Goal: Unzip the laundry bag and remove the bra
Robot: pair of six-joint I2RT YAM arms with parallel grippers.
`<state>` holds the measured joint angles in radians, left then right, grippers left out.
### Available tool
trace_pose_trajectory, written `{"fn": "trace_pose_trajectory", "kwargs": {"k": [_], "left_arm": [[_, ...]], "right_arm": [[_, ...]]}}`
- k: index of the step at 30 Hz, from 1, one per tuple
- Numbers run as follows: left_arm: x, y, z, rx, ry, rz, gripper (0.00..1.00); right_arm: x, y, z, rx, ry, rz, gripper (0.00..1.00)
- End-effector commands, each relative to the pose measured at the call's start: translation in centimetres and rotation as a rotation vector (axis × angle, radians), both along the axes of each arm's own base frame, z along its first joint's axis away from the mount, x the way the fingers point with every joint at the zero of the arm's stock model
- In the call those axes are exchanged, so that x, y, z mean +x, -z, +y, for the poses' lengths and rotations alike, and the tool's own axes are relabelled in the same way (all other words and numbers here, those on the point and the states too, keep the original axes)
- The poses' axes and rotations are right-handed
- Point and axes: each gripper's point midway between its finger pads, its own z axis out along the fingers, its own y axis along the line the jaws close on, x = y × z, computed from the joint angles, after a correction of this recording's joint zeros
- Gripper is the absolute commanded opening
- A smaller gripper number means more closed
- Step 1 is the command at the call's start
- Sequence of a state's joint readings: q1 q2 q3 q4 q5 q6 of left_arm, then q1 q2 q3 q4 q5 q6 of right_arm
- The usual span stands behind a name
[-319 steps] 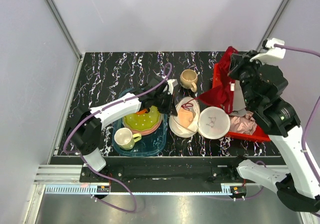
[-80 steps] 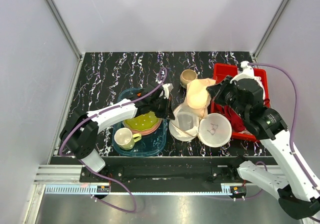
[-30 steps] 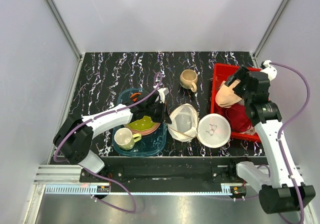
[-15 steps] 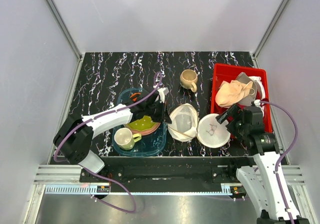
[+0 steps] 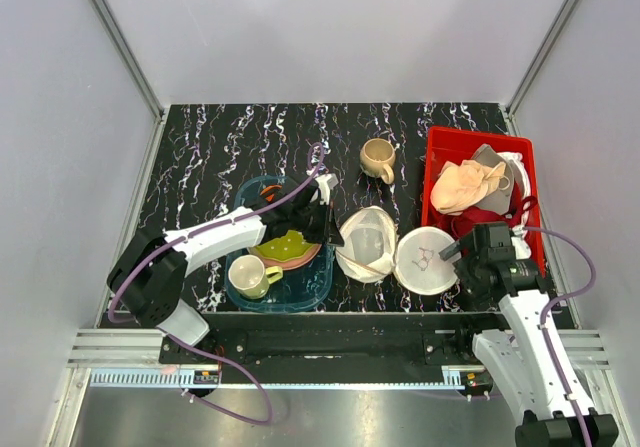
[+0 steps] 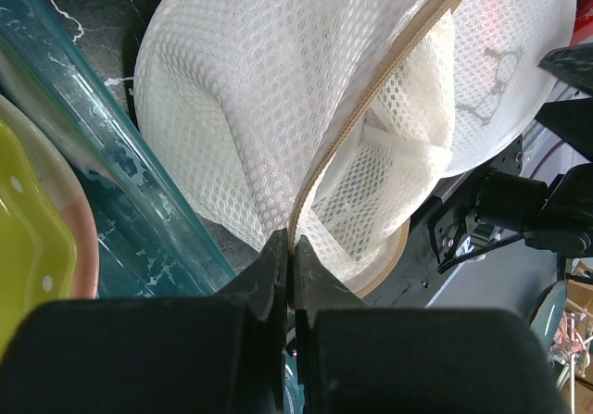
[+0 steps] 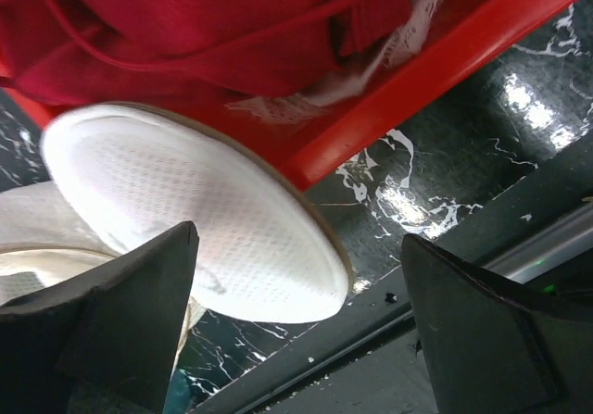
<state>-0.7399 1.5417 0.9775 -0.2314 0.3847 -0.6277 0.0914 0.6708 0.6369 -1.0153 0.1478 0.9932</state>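
Note:
The laundry bag (image 5: 368, 243) lies unzipped on the table, its two off-white halves spread side by side. The right half (image 5: 427, 260) shows a small black drawing. My left gripper (image 5: 335, 229) is shut on the left half's tan rim. In the left wrist view the rim (image 6: 371, 108) runs down between the closed fingers of that gripper (image 6: 291, 244). The peach bra (image 5: 465, 187) lies in the red bin (image 5: 432, 157), apart from both grippers. My right gripper (image 5: 452, 254) stands open near the right half's edge. The right wrist view shows this gripper (image 7: 298, 247) holding nothing above that half (image 7: 204, 219).
A teal tray (image 5: 315, 287) holds a green plate (image 5: 285, 242) on a pink one, and a yellow-green mug (image 5: 250, 277). A tan mug (image 5: 377, 157) stands behind the bag. A red garment (image 7: 185, 25) and a grey one (image 5: 497, 167) lie in the bin.
My right arm has pulled back from over the red bin toward the table's near edge, with the bra left lying in the bin. The left gripper has kept its hold.

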Motion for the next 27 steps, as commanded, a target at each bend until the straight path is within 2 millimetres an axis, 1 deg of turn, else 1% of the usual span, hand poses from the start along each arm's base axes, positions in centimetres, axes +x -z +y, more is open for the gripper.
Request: {"fn": "trace_pose_trajectory", "kwargs": {"k": [1, 2, 3, 4, 5, 6, 7, 8, 9, 10, 13, 14, 15, 16, 17, 19, 20, 21, 22, 23, 24, 25, 27], "left_arm": [[1.5, -2.0, -1.1, -0.052, -0.011, -0.052, 0.00], [1.5, -2.0, -1.1, -0.052, -0.012, -0.052, 0.00], [1.5, -2.0, -1.1, -0.052, -0.011, -0.052, 0.00], [1.5, -1.9, -1.1, -0.051, -0.010, -0.049, 0.00], [1.5, -1.9, -1.1, -0.049, -0.008, -0.049, 0.00], [1.4, -1.8, -1.0, -0.043, -0.011, -0.041, 0.00], [1.5, -1.7, -1.1, -0.041, -0.009, -0.042, 0.00], [1.5, -1.7, -1.1, -0.041, -0.012, -0.041, 0.00], [1.6, -1.7, -1.1, -0.042, -0.011, -0.043, 0.00], [1.6, -1.7, -1.2, -0.043, -0.010, -0.040, 0.00], [1.7, -1.8, -1.5, -0.051, -0.006, -0.037, 0.00], [1.8, -1.7, -1.6, -0.052, -0.005, -0.035, 0.00], [1.9, -1.7, -1.7, -0.054, -0.003, -0.036, 0.00], [1.8, -1.7, -1.8, -0.055, -0.001, -0.031, 0.00], [1.9, -1.5, -1.9, -0.055, -0.003, -0.026, 0.00], [1.9, -1.4, -2.0, -0.057, -0.002, -0.018, 0.00], [1.8, -1.4, -2.1, -0.060, -0.002, -0.015, 0.00], [1.9, -1.4, -2.1, -0.064, -0.002, -0.014, 0.00], [1.9, -1.4, -2.2, -0.065, -0.004, -0.010, 0.00], [1.9, -1.3, -2.3, -0.066, -0.002, -0.009, 0.00], [2.0, -1.3, -2.2, -0.064, -0.005, -0.007, 0.00], [2.0, -1.3, -2.3, -0.064, -0.005, -0.007, 0.00], [2.0, -1.3, -2.3, -0.058, -0.003, -0.006, 0.00]], "right_arm": [[0.4, 1.7, 1.6, 0.071, -0.063, -0.024, 0.98], [0.4, 1.5, 3.4, 0.157, -0.119, -0.043, 0.95], [1.3, 0.9, 4.2, 0.196, -0.144, -0.104, 0.92], [1.2, 0.5, 4.9, 0.233, -0.169, -0.151, 0.76], [1.5, 0.0, 5.0, 0.239, -0.172, -0.189, 0.64], [1.5, -0.6, 5.0, 0.233, -0.178, -0.220, 0.44], [1.7, -2.1, 4.6, 0.214, -0.173, -0.286, 0.17], [1.8, -2.9, 4.6, 0.208, -0.190, -0.318, 0.05], [1.9, -3.8, 4.8, 0.211, -0.204, -0.346, 0.00], [2.1, -5.6, 5.4, 0.231, -0.235, -0.379, 0.00], [3.0, -8.0, 6.5, 0.261, -0.307, -0.404, 0.00], [3.7, -8.8, 6.9, 0.265, -0.332, -0.434, 0.00], [4.2, -9.4, 7.1, 0.262, -0.357, -0.455, 0.00], [4.7, -9.4, 7.8, 0.286, -0.391, -0.449, 0.00], [5.6, -10.3, 8.2, 0.288, -0.419, -0.492, 0.00], [6.7, -10.2, 9.5, 0.310, -0.459, -0.464, 0.00], [7.4, -10.9, 10.2, 0.305, -0.480, -0.492, 0.01], [7.7, -11.1, 11.0, 0.291, -0.503, -0.491, 0.06], [7.9, -11.3, 12.8, 0.261, -0.550, -0.484, 0.10], [8.1, -12.0, 14.4, 0.255, -0.592, -0.505, 0.16], [8.6, -12.3, 16.1, 0.252, -0.629, -0.495, 0.37], [7.7, -12.5, 18.8, 0.261, -0.716, -0.491, 0.48], [8.0, -13.0, 22.2, 0.266, -0.808, -0.478, 0.64]]}}
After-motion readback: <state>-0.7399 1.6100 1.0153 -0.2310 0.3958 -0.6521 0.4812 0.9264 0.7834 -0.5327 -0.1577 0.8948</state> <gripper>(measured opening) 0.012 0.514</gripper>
